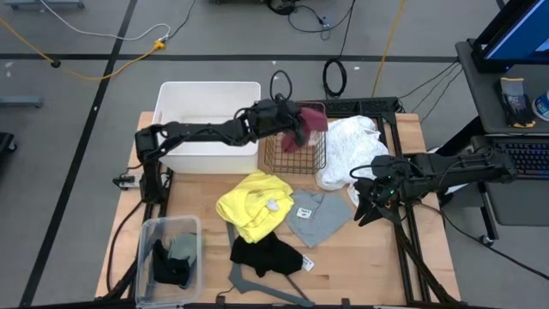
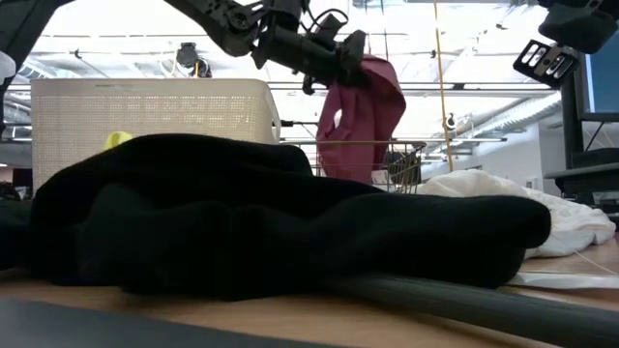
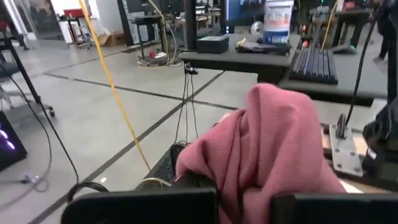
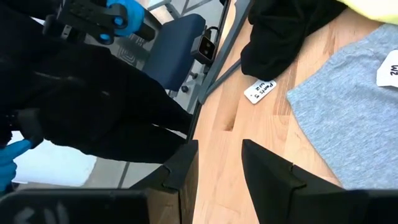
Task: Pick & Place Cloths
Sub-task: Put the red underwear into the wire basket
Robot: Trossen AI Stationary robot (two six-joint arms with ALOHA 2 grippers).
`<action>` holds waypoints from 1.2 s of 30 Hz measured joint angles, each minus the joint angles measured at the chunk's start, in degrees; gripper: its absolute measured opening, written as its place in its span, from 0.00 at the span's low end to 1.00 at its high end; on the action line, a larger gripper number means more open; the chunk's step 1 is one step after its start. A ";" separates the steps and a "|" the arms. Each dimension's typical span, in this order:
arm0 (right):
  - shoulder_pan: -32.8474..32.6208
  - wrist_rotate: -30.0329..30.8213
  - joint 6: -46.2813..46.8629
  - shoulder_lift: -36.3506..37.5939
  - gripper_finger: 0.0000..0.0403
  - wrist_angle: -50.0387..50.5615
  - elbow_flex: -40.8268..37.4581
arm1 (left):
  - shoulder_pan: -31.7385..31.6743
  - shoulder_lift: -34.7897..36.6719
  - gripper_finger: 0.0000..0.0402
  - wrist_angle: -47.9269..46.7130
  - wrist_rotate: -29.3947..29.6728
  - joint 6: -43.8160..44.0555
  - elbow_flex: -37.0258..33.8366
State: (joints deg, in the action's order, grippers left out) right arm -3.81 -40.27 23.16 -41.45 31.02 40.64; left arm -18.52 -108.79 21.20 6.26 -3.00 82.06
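A maroon cloth [image 1: 307,126] is held pinched in the left pincer [image 1: 294,125] above the wire basket [image 1: 296,158], upper centre of the frame. The right pincer [image 1: 364,209], fingers spread and empty, is held at centre right over the worktop [image 1: 360,266].

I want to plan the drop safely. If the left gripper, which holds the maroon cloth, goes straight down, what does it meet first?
Probably the wire basket: the left gripper holds the maroon cloth above it, though depth is unclear.
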 joint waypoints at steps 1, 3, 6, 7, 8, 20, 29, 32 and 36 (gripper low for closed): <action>0.00 -0.01 -0.02 0.00 0.28 0.00 0.00 | 0.21 0.01 0.00 -0.24 0.15 -0.98 0.00; 0.00 0.00 0.00 0.00 0.28 -0.03 0.00 | 0.45 0.02 0.00 -1.18 0.25 -2.38 0.00; 0.00 0.00 0.00 0.00 0.28 -0.08 0.00 | 0.68 0.04 0.00 -4.25 0.30 -3.15 0.00; 0.00 -0.02 0.00 0.00 0.28 -0.09 0.00 | 0.68 0.04 0.00 -5.47 0.49 -3.45 0.00; 0.00 -0.02 0.00 0.00 0.28 -0.13 0.00 | 0.72 0.04 0.00 -6.52 0.81 -3.87 0.00; 0.00 0.00 0.22 0.00 0.28 -3.21 0.00 | 1.40 0.07 0.01 -9.97 1.43 -7.16 0.00; 0.00 -0.02 0.24 0.00 0.28 -3.18 0.00 | 1.44 0.09 0.20 -10.41 1.67 -6.79 0.00; 0.02 -0.02 0.24 0.00 0.28 -3.18 0.00 | 1.44 0.09 0.28 -10.41 1.78 -6.75 0.00; 0.01 -0.01 0.24 0.00 0.28 -3.16 0.00 | 1.44 0.09 0.37 -10.10 2.85 -7.06 0.00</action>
State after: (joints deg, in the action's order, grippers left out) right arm -3.81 -40.28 23.40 -41.45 27.86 40.64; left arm -17.08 -108.71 11.10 9.11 -10.07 82.06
